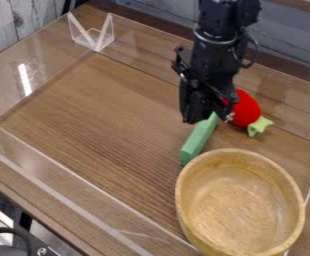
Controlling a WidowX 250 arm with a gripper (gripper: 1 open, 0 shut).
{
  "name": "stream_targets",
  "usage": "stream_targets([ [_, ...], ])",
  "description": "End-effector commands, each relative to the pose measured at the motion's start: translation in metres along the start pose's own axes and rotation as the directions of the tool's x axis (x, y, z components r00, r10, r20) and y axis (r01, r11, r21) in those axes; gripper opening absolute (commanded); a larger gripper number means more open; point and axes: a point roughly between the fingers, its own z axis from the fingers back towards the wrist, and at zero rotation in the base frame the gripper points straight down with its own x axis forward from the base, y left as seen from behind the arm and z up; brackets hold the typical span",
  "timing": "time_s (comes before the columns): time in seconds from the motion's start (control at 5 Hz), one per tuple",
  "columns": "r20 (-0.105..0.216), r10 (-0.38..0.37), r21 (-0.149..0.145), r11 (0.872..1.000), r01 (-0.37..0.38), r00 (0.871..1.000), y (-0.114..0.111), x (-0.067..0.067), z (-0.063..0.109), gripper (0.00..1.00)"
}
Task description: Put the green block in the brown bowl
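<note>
Brown bowl (241,205) on the wooden tabletop (98,115), lower right of the view. Round, light wood with grain showing, thick rim, open side up. Taken as the landmark for all that follows.

Green block (197,142): just beyond the bowl's far left rim, outside the bowl. Lies slanted, its near end close to the rim, its far end pointing away from the bowl toward the arm. Flat, long, light green, matte.

Hand (198,116): black, pointing down, on the far side of the bowl, at the far end of the block. Fingers drawn together, narrow. Cannot tell whether the block's far end is between them or whether they touch it at all; the dark parts overlap that end in this view.

Arm (219,38): black, comes in from the top of the view, beyond the bowl, with cables looping at its side.

Red strawberry toy (238,106): beyond the bowl, right of the block and partly behind the hand. Its green leafy tip points to the right.

Clear bracket (94,33): well apart from the bowl, far upper left, at the tabletop's edge. Dark cables (14,236) well left of the bowl, in the lower left corner.
</note>
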Motion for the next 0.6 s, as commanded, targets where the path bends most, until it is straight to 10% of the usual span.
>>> stream_targets([
  [0.0,0.046,-0.04,0.021,0.999,0.039,0.998,0.011,0.001,0.018,0.0],
  [0.2,0.041,-0.082,0.02,0.997,0.081,0.996,0.019,-0.003,0.018,0.0],
  [0.4,0.032,-0.101,0.015,0.995,0.1,0.994,0.023,-0.005,0.007,1.0],
])
